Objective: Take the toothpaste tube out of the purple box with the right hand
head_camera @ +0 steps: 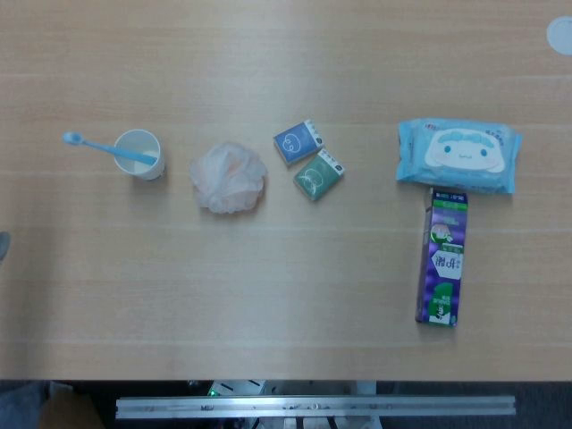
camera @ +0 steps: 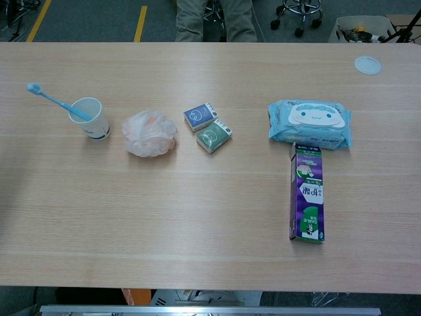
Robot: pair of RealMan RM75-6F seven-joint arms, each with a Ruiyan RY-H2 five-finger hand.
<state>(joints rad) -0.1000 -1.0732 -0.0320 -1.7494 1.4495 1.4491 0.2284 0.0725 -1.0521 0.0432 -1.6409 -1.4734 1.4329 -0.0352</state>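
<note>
The purple toothpaste box (head_camera: 442, 256) (camera: 306, 192) lies flat on the wooden table (head_camera: 286, 295) at the right, its long side running toward me. Its ends look closed and no tube shows outside it. Its far end touches or nearly touches a blue pack of wet wipes (head_camera: 458, 155) (camera: 309, 123). Only a fingertip of the left hand appears at the left edge of the head view, and neither hand in the chest view.
Left to right along the table's middle: a white cup (head_camera: 140, 154) holding a blue toothbrush (head_camera: 98, 146), a pink bath pouf (head_camera: 228, 177), and a blue (head_camera: 298, 141) and a green (head_camera: 319, 174) small box. A white round lid (camera: 368, 64) lies far right. A seated person (camera: 215, 18) is beyond the far edge.
</note>
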